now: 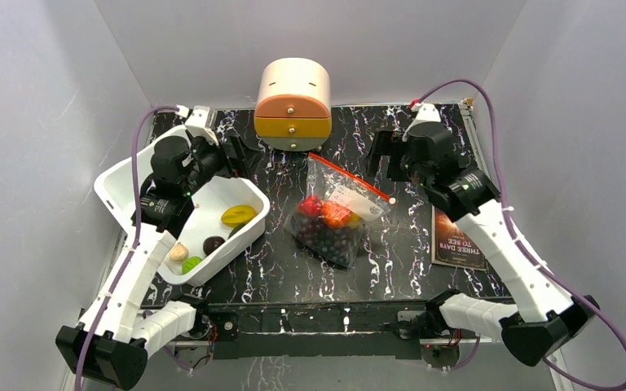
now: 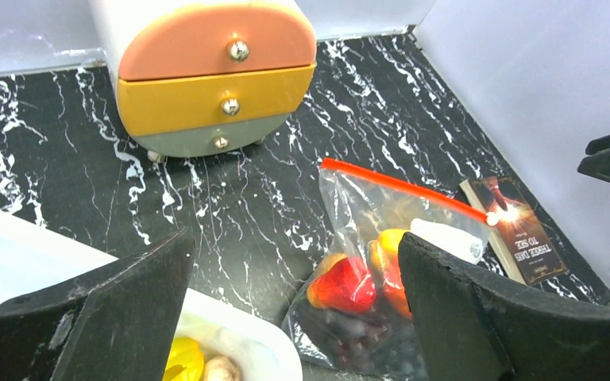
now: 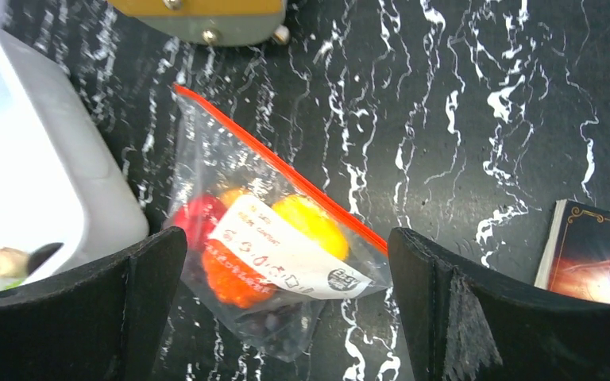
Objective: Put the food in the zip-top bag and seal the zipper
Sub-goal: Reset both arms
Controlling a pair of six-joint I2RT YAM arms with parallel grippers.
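Note:
The clear zip-top bag (image 1: 338, 213) lies mid-table holding red, orange, yellow and dark purple grape pieces. Its red-orange zipper (image 1: 350, 177) runs straight along the far edge, with the slider tab (image 2: 492, 218) at the right end. More food lies in the white tub (image 1: 130, 183): a yellow-green piece (image 1: 238, 215), a dark one (image 1: 213, 244), a mushroom (image 1: 178, 252) and a green one (image 1: 191, 263). My left gripper (image 1: 236, 155) is open and empty above the tub's far corner, left of the bag (image 2: 365, 278). My right gripper (image 1: 385, 156) is open and empty just right of the bag (image 3: 270, 246).
A small orange and yellow drawer chest (image 1: 293, 104) stands at the back centre, just behind the bag. A dark book (image 1: 456, 238) lies flat at the right. White walls close in the table on three sides.

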